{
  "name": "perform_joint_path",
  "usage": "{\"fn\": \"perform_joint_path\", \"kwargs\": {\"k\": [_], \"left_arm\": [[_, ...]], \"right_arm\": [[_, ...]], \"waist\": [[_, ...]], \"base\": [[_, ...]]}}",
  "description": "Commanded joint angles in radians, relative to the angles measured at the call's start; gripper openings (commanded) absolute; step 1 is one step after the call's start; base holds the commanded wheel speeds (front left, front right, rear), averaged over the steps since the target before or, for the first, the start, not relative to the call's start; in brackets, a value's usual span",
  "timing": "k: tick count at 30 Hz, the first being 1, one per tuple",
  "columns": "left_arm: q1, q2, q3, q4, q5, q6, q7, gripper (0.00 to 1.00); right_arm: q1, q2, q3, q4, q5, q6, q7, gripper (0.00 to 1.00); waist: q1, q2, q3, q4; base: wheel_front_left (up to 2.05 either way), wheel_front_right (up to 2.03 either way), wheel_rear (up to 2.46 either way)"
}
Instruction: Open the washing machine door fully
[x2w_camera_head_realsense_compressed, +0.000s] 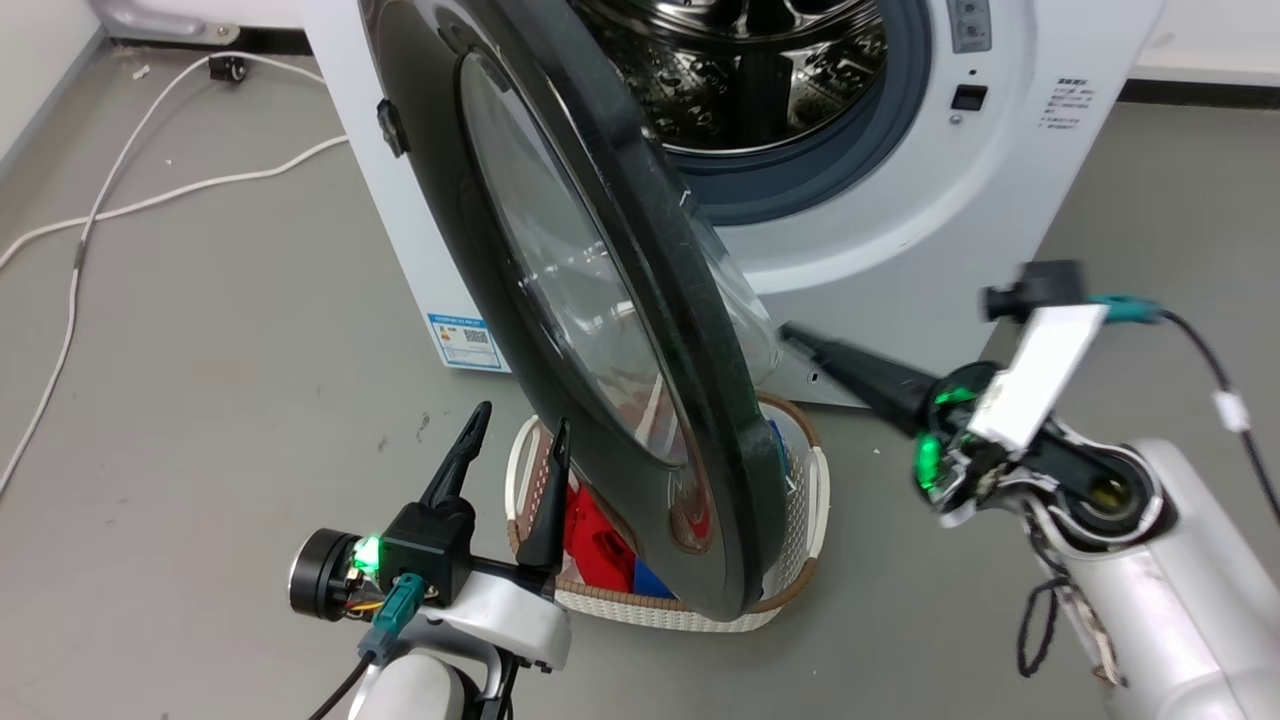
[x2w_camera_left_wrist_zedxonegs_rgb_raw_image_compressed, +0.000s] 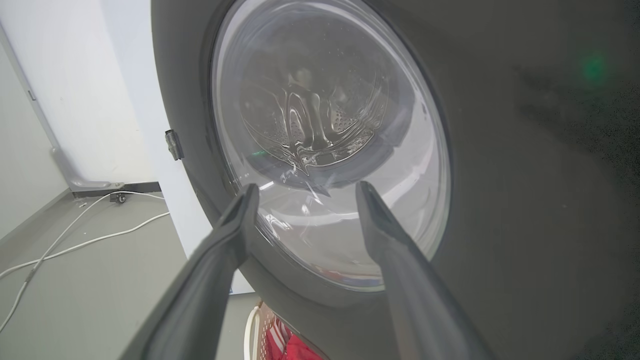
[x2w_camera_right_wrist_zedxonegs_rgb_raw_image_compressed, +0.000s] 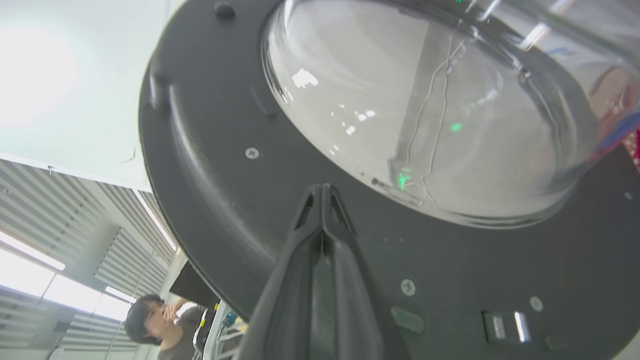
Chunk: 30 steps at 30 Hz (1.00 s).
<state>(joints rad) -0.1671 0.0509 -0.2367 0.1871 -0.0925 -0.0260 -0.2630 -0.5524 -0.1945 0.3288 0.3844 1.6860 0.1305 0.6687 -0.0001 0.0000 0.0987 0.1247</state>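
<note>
Left gripper (x2w_camera_head_realsense_compressed: 522, 420), fingers apart and empty, is pointing up at the outer face of the door (x2w_camera_head_realsense_compressed: 560, 280). The door is hanging about half open off the machine's (x2w_camera_head_realsense_compressed: 900, 230) left edge, edge-on to me, above the basket (x2w_camera_head_realsense_compressed: 820, 470). I am holding the right gripper (x2w_camera_head_realsense_compressed: 790, 330), fingers together, at its inner face below the glass. In my judgement the push runs leftward, and the right arm is better placed for it.

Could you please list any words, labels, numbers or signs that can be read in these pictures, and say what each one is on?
None can be read.
blue and white sticker, low on the washing machine: has a square code; its print is too small to read.
small dark print, on the machine's white front right of the drum opening: too small to read.
washing machine door: no lettering visible.
</note>
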Motion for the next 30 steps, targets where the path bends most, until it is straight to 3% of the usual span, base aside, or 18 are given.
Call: {"fn": "perform_joint_path", "kwargs": {"k": [1,11,17,18,20,21,27,30], "left_arm": [[0.012,0.000,0.006,0.004,-0.001,-0.002,-0.003,1.00],[0.046,0.006,0.042,0.025,-0.008,-0.010,-0.003,1.00],[0.062,0.012,0.067,0.029,-0.011,-0.010,-0.003,1.00],[0.065,0.012,0.071,0.031,-0.013,-0.009,-0.003,1.00],[0.070,0.013,0.079,0.032,-0.014,-0.007,-0.003,1.00],[0.074,0.013,0.085,0.033,-0.016,-0.005,-0.003,1.00],[0.090,0.011,0.106,0.033,-0.024,-0.002,-0.003,1.00],[0.096,0.011,0.111,0.038,-0.021,-0.003,-0.003,1.00]], "right_arm": [[0.032,-0.012,-0.029,-0.017,-0.019,0.000,-0.061,0.00],[0.254,-0.087,-0.184,-0.134,-0.162,0.000,-0.422,0.00],[0.410,-0.142,-0.216,-0.178,-0.356,0.000,-0.611,0.00],[0.430,-0.147,-0.216,-0.181,-0.398,0.000,-0.645,0.06],[0.469,-0.148,-0.213,-0.184,-0.471,0.000,-0.696,0.62],[0.485,-0.142,-0.213,-0.180,-0.500,0.000,-0.714,0.98],[0.513,-0.117,-0.248,-0.189,-0.681,0.000,-0.803,1.00],[0.514,-0.134,-0.277,-0.201,-0.852,0.000,-0.840,1.00]], "waist": [[0.0001,0.0000,-0.010,-0.008],[0.0001,0.0000,-0.063,-0.062],[0.0001,0.0000,-0.075,-0.090],[0.0001,0.0000,-0.076,-0.095],[0.0001,0.0000,-0.080,-0.105],[0.0001,0.0000,-0.080,-0.111],[0.0001,0.0000,-0.092,-0.129],[0.0001,0.0000,-0.100,-0.130]], "base": [[0.00,0.00,0.00],[0.00,0.00,0.00],[0.00,0.00,0.00],[0.00,0.00,0.00],[0.00,0.00,0.00],[0.00,0.00,0.00],[0.00,0.00,0.00],[0.00,0.00,0.00]]}}
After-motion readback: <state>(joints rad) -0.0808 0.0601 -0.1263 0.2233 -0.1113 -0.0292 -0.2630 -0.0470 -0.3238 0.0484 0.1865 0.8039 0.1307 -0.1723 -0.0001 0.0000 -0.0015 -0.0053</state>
